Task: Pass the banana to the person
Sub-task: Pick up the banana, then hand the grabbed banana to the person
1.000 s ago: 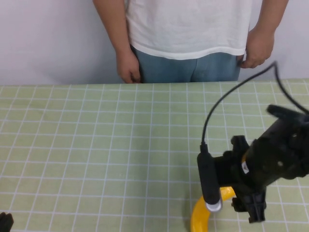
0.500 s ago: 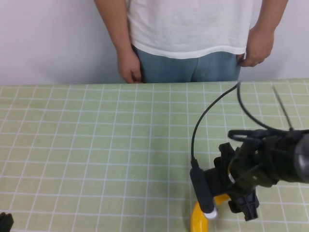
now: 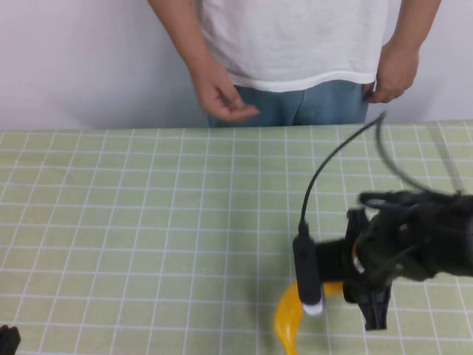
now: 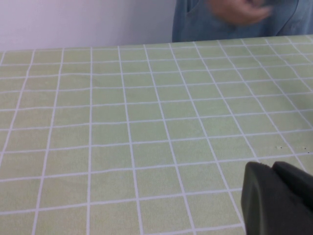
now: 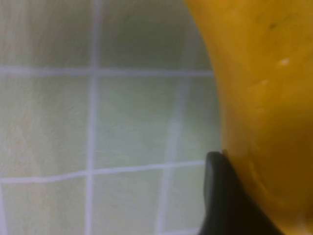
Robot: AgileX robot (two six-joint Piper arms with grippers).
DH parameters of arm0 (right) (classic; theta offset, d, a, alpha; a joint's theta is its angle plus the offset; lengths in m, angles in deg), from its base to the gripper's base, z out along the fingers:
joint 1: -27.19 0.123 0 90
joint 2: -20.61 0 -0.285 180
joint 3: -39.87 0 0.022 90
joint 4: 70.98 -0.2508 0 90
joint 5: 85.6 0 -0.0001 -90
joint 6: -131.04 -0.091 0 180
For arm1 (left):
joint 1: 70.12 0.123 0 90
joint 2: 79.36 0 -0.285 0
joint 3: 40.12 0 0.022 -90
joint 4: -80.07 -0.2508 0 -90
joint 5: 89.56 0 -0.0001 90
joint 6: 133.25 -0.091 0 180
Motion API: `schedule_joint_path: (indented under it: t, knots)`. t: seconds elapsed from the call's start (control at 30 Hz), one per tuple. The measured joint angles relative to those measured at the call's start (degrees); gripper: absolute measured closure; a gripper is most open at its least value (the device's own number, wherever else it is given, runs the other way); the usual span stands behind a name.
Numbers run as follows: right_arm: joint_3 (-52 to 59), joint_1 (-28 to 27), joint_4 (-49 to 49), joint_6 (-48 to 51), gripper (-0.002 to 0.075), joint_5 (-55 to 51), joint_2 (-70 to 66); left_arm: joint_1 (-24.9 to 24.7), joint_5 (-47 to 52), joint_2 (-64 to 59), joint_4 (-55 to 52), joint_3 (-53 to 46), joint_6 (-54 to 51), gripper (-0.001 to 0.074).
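The banana is bright yellow and curved, and it hangs down toward the table's near edge at the lower right. My right gripper is shut on its upper end and holds it off the checked cloth. In the right wrist view the banana fills one side, with a black finger pressed against it. The person stands behind the far edge in a white T-shirt and jeans, with one hand held out, fingers curled. My left gripper sits at the near left corner, and its fingers lie together, empty.
A pale green checked cloth covers the table. A black cable arcs up from the right wrist camera. The person's jeans show beyond the far edge in the left wrist view.
The person's hand on the view's left has lifted from the hip and come forward. My right gripper has turned, and the banana's free end has swung left.
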Motion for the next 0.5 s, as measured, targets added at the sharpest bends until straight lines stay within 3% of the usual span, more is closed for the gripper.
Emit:
schedule_joint_path:
  t: [0.3, 0.5]
  knots:
    - [-0.4, 0.0, -13.5, 0.1, 0.0731, -0.1, 20.2, 0.0, 0.0, 0.0, 0.0, 0.0, 0.0, 0.0738]
    - [-11.9, 0.0, -14.9, -2.5, 0.0731, -9.4, 21.4, 0.0, 0.0, 0.0, 0.0, 0.0, 0.0, 0.0738]
